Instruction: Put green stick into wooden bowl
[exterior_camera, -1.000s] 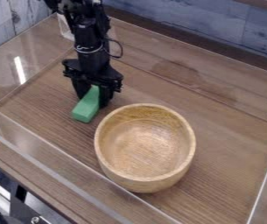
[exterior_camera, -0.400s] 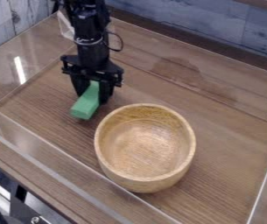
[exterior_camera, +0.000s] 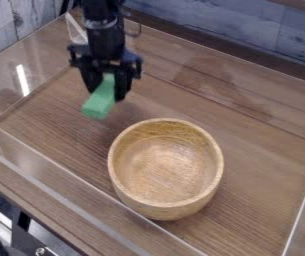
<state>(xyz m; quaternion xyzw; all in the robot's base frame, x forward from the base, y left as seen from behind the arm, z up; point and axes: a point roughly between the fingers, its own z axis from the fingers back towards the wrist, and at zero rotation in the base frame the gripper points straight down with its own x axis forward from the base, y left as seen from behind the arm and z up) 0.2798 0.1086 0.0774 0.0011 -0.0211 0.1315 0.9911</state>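
Observation:
The green stick hangs above the wooden table, tilted, with its upper end pinched between the black fingers of my gripper, which is shut on it. The wooden bowl, large, round and light tan, stands on the table to the lower right of the stick, with nothing inside it. The stick is up and to the left of the bowl's rim, apart from it.
Clear plastic walls ring the wooden tabletop on the front, left and right sides. The black arm rises toward the top left. A grey plank wall runs along the back.
The gripper has lifted the green stick off the table, rising upward while staying shut on it. The bowl has not moved.

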